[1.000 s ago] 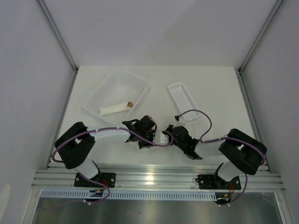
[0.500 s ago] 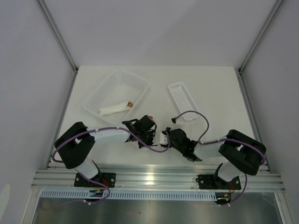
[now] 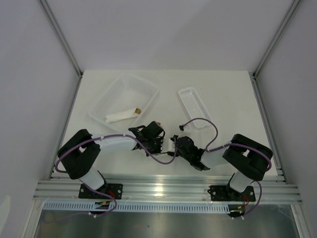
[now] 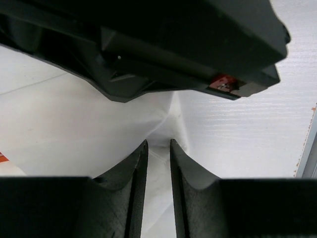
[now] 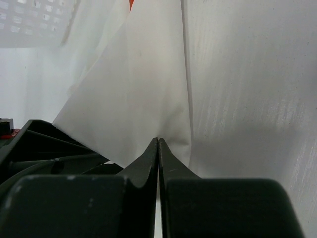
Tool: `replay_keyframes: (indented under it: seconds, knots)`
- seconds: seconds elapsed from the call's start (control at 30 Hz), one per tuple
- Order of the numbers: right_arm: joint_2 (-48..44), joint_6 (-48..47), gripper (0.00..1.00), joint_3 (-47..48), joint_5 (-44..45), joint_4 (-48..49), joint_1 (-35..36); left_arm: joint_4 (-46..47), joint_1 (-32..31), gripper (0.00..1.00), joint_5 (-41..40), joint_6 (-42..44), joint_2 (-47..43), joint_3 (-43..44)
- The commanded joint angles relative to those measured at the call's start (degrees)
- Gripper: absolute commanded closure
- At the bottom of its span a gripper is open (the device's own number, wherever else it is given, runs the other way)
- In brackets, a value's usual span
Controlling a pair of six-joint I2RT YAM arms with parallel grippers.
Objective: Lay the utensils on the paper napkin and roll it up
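Note:
The white paper napkin (image 5: pixel 143 84) lies folded over between my two grippers near the table's front middle. In the top view only a small white patch of it (image 3: pixel 172 144) shows. The orange-red utensils are mostly hidden in the napkin. A sliver shows at its far end (image 5: pixel 132 4) and at the left edge of the left wrist view (image 4: pixel 2 157). My right gripper (image 5: pixel 158 139) is shut, pinching the napkin's near edge. My left gripper (image 4: pixel 158 142) stands with jaws nearly closed on a raised fold of the napkin (image 4: pixel 124 124). The two grippers (image 3: pixel 156 141) (image 3: pixel 177 145) almost touch.
A clear plastic basket (image 3: pixel 106 99) at the back left holds a white paper roll with a brown tip (image 3: pixel 121 115). A small clear tray (image 3: pixel 193 106) lies at the back right. The right gripper's black body (image 4: pixel 198 44) fills the top of the left wrist view.
My right gripper has moved left, toward the left gripper, taking the napkin edge with it. Less of the napkin shows from above. The left gripper has barely moved.

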Motion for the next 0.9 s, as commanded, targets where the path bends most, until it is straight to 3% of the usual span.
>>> replay_keyframes:
  seconds: [0.0,0.67,0.87]
  knots:
    - [1.8,1.4,1.00,0.7,1.6,-6.2,1.2,1.5,-0.2,0.72,0.1,1.4,0.0,1.2]
    - [2.0,2.4,1.00,-0.5,3.1,-6.4,1.2,-8.6,3.8,0.73,3.8,-0.2,-8.0,1.4]
    - [2.2,1.9,1.00,-0.5,2.8,-5.9,1.2,-7.2,8.8,0.80,5.8,-8.5,-10.5,6.3]
